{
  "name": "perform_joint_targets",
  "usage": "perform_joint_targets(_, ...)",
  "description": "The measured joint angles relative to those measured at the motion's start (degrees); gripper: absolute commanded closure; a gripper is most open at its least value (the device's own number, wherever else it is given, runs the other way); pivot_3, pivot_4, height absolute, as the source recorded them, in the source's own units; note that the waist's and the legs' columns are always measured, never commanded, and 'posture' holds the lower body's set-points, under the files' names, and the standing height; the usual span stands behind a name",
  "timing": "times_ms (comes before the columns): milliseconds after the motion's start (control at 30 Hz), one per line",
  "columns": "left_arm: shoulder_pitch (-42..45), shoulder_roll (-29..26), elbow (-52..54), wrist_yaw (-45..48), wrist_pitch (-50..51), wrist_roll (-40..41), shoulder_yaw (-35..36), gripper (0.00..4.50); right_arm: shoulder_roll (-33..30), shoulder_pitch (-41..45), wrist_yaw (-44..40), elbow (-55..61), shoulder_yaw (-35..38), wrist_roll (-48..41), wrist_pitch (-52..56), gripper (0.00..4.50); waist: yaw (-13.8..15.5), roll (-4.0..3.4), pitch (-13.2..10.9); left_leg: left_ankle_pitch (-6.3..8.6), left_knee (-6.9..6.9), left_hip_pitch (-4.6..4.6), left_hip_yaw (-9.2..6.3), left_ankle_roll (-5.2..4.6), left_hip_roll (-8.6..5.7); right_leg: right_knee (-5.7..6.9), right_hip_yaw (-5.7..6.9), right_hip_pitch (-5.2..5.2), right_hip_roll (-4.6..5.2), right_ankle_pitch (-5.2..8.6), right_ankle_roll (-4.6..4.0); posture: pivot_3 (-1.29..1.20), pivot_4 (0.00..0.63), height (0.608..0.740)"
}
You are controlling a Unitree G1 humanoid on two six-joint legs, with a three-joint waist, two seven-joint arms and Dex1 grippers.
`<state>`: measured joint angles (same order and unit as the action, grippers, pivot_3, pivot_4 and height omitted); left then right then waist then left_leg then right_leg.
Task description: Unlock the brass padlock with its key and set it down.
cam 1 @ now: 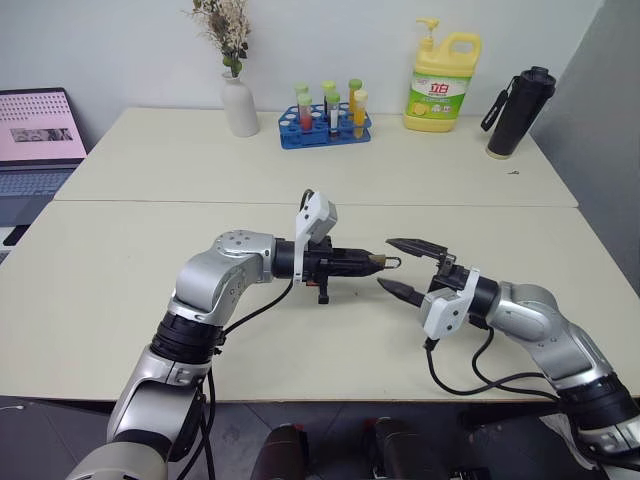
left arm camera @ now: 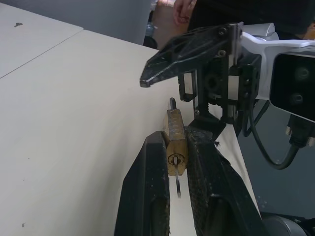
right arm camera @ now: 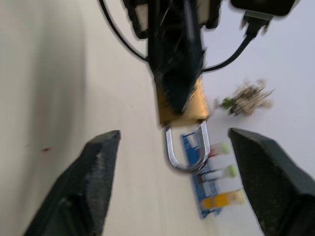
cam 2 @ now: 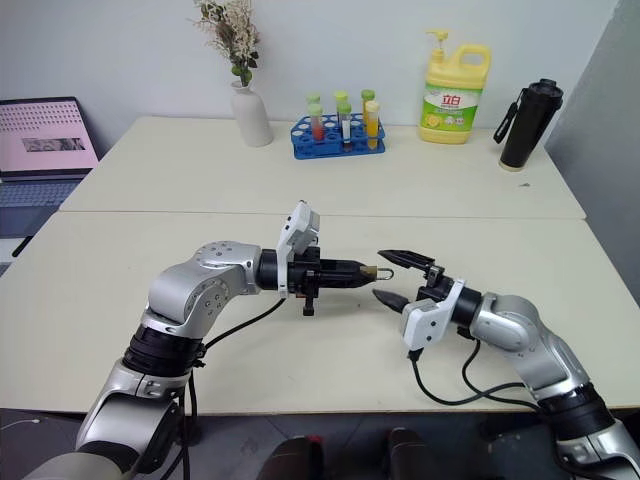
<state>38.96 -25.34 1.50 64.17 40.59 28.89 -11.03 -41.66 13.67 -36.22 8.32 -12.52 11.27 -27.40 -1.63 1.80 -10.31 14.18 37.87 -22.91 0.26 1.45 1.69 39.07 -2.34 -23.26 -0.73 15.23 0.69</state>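
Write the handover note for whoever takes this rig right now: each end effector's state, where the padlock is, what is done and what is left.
Left end effector: shut on the brass padlock, held above the table, shackle toward the right end effector.
Right end effector: open, empty, just beside the shackle, not touching it.
Key: in the padlock's keyway, sticking out.
Done: padlock picked up and presented.
Left: whether it is unlocked is unclear, the shackle looks seated. Confirm that, then set the padlock down.

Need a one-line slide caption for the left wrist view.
Left hand clamps the brass padlock above the table, while the open right hand faces it.
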Motion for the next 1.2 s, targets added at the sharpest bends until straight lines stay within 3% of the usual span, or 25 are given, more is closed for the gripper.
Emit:
perform_joint_targets(133, 0.03, -0.66, -0.78, 0.87, -1.07, -0.19, -0.01, 4.33, -3.59, -5.95, -7.62, 6.83, 0.62, -10.01, 11.67, 0.45, 0.10, 0.00, 0.00, 0.00, 0.03, 0.03, 0.01, -0.01, 0.01, 0.02, -0.01, 0.02, 0.02, 0.01, 0.03, 0.00, 0.150, 0.740)
perform_joint_targets(200, 0.09, -0.65, -1.40, 1.64, -1.59, -0.55, -0.18, 4.33, -4.98, -6.76, -9.70, 10.16, 1.90, -13.63, 15.76, 0.82, -0.11, 0.00, 0.00, 0.00, 0.03, 0.04, 0.01, -0.01, -0.02, 0.02, 0.00, 0.02, -0.03, -0.02, 0.08, 0.00, 0.150, 0.740)
perform_joint_targets(333, 0.10, -0.78, -1.88, 2.92, -3.11, -1.45, -1.04, 4.33, -7.30, -6.86, -13.06, 15.19, 6.03, -21.80, 24.65, 2.07, -0.08, 0.00, 0.00, 0.00, 0.03, 0.04, -0.04, 0.00, -0.02, 0.01, 0.05, 0.04, -0.06, -0.01, 0.09, 0.00, 0.150, 0.740)
perform_joint_targets(567, 0.01, -1.48, -1.55, 4.72, -4.47, -2.23, -1.90, 4.33, -3.48, -3.54, -13.47, 18.33, 6.27, -29.41, 36.37, 4.43, -0.04, 0.00, 0.00, 0.00, 0.03, 0.02, -0.02, -0.01, -0.01, -0.01, 0.02, 0.03, -0.06, -0.01, 0.10, 0.00, 0.150, 0.740)
perform_joint_targets(1200, -3.03, -3.90, 3.62, 8.01, -3.95, -1.49, -2.15, 4.33, -0.22, 1.31, -17.31, 14.76, 6.08, -31.12, 39.86, 4.50, -0.02, 0.00, 0.00, 0.01, 0.02, 0.00, -0.03, -0.01, 0.00, -0.04, 0.04, 0.02, -0.06, 0.00, 0.10, 0.00, 0.150, 0.740)
